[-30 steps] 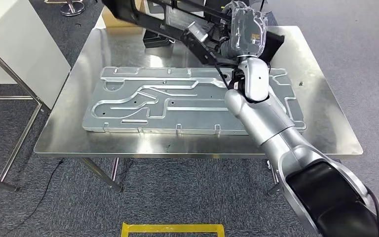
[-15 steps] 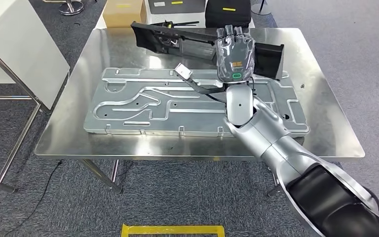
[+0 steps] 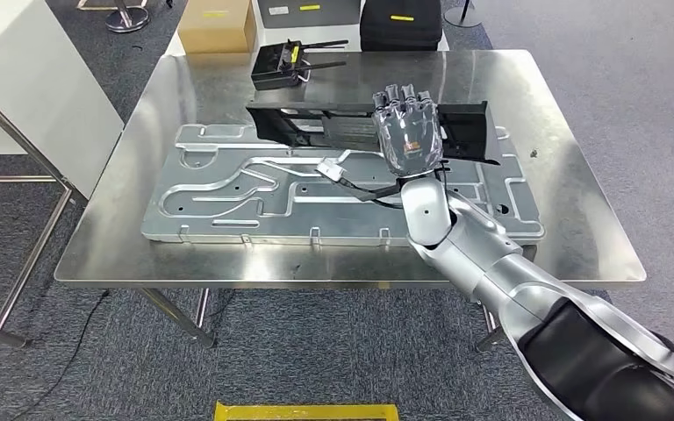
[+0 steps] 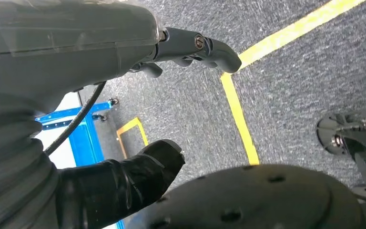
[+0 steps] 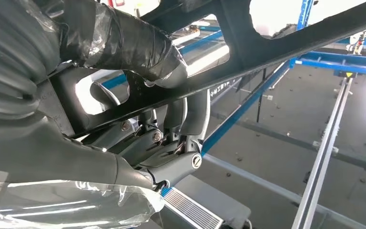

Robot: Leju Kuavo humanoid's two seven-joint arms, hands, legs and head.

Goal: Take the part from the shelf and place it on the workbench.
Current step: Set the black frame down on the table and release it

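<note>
Head view: grey carpet is seen nearest, with a yellow floor marking (image 3: 305,409) at the lower edge. Beyond it stands the steel workbench (image 3: 579,219), its polished top carrying a large embossed metal panel (image 3: 228,189) laid flat across most of the surface. The right arm reaches up over the near edge, and the right hand (image 3: 410,139) (wrapped in clear plastic) is closed around the long black part (image 3: 316,123), which is held across the far side of the panel; whether the part touches the panel cannot be told. A small camera on a bracket sticks out from the right wrist over the panel. Farther back on the bench top a small black device with antennas (image 3: 281,66) is seen. Behind the bench a cardboard box (image 3: 217,22) and a black case (image 3: 401,22) are set on a white table, and a white cabinet (image 3: 26,79) stands at the far left.

In the left wrist view the left hand (image 4: 124,109) hangs over carpet crossed by yellow tape (image 4: 238,109), its fingers apart and nothing held.
</note>
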